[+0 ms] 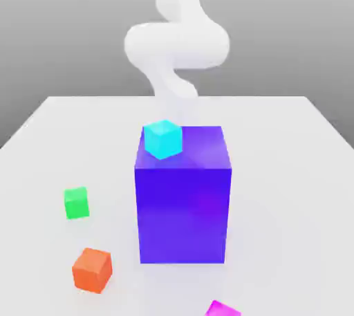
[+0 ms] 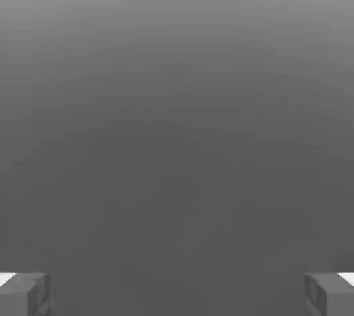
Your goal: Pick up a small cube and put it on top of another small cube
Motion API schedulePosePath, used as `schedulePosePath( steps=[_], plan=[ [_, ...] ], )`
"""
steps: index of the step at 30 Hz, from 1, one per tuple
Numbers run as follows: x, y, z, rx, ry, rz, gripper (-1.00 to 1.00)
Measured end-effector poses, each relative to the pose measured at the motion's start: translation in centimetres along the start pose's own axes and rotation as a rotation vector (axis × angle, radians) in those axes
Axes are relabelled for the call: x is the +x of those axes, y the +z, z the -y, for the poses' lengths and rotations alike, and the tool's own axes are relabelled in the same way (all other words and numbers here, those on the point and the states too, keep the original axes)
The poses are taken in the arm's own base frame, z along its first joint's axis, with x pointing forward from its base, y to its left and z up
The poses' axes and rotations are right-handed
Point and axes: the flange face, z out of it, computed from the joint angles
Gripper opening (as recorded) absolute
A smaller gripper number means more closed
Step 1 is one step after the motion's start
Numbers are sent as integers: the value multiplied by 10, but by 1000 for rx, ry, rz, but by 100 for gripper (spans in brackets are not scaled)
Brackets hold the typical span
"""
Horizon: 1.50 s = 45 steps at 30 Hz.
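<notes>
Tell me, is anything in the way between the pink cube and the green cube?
Maybe the big blue block. A corner of it sits near the line from the pink cube to the green cube; the orange cube stands off to the side.

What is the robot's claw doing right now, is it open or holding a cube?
Gripper: open, its fingers wide apart, holding nothing.

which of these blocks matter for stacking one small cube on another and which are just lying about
For the job: magenta cube, green cube, gripper, open.

Lying about: orange cube, cyan cube, big blue-purple block.
</notes>
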Motion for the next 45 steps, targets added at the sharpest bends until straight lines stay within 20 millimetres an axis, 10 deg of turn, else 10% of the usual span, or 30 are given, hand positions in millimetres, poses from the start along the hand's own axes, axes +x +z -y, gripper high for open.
schedulePosePath(
  steps=[11, 27, 34, 35, 45],
  plan=[
    [-27, 199, -4, -43, -301, 325, 0],
    [-157, 427, -80, -179, -781, 662, 0],
    [-210, 500, -132, -230, -921, 726, 0],
    [-217, 509, -139, -230, -921, 727, -100],
    [-201, 484, -123, -231, -922, 729, -100]
  ],
)
